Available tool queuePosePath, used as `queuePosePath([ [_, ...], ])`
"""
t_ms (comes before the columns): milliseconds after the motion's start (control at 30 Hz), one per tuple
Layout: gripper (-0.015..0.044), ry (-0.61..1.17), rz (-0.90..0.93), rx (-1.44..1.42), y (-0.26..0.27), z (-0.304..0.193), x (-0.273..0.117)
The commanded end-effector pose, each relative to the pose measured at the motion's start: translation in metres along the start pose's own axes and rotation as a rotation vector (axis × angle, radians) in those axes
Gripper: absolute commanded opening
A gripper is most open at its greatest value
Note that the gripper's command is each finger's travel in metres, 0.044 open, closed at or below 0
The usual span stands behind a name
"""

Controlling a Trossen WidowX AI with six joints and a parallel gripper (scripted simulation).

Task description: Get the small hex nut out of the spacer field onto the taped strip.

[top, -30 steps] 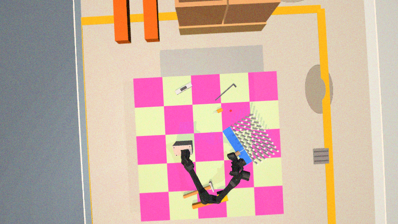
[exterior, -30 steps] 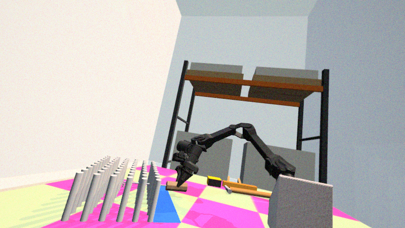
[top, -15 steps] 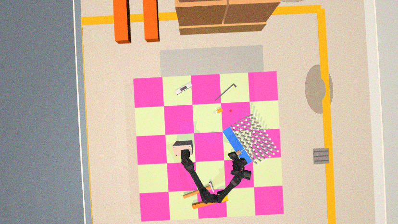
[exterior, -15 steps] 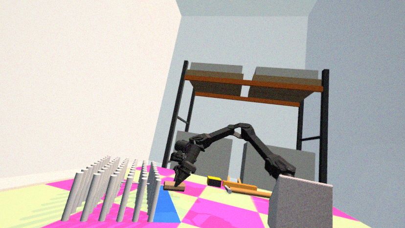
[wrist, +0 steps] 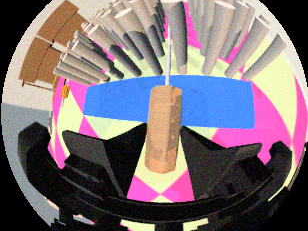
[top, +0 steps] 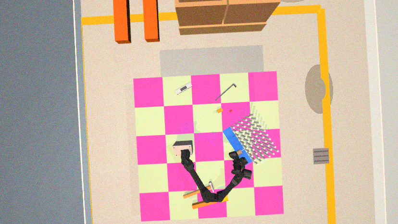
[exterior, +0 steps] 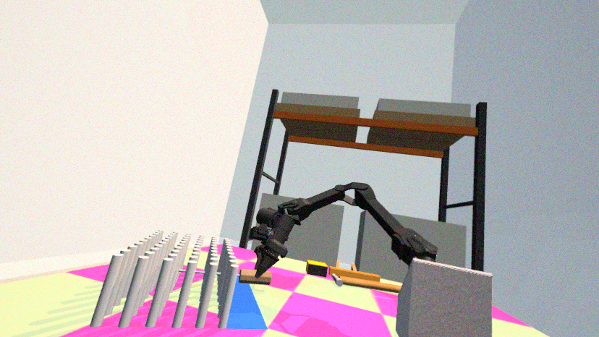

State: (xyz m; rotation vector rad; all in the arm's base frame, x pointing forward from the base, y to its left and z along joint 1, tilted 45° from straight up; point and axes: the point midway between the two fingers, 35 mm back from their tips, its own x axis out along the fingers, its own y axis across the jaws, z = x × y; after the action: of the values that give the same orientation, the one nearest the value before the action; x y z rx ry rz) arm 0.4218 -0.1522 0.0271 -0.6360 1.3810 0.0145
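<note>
My gripper (top: pixel 238 153) (exterior: pixel 258 275) (wrist: pixel 163 127) is shut on the tan wooden handle (top: pixel 239 152) (exterior: pixel 248 276) (wrist: pixel 165 106) of a tool. The handle is over the near edge of the blue taped strip (top: pixel 230 134) (exterior: pixel 248 312) (wrist: pixel 220 101). Its thin metal shaft (exterior: pixel 201 271) (wrist: pixel 168 61) reaches over the strip and in between the standing metal spacers (top: pixel 277 151) (exterior: pixel 159 293) (wrist: pixel 246 48). The spacers look upright. The shaft's far end is hidden among them. I cannot make out the hex nut in any view.
A bent hex key (top: pixel 225 92), a white device (top: pixel 183 88), a small orange item (top: pixel 219 110) and a red dot (top: pixel 230 110) lie beyond the strip's far end. A hammer (top: pixel 194 192) (exterior: pixel 368 283) and an orange tool (top: pixel 200 205) (exterior: pixel 356 273) lie below my arm. A box (exterior: pixel 448 301) stands at its base.
</note>
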Motion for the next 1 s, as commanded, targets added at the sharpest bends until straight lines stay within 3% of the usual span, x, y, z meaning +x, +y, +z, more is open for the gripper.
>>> queuePosePath([
  [0, 0.0000, 0.000, 0.003, -0.005, 0.000, -0.002, 0.005],
  [967, 0.0000, 0.001, 0.003, -0.006, -0.001, -0.015, 0.006],
])
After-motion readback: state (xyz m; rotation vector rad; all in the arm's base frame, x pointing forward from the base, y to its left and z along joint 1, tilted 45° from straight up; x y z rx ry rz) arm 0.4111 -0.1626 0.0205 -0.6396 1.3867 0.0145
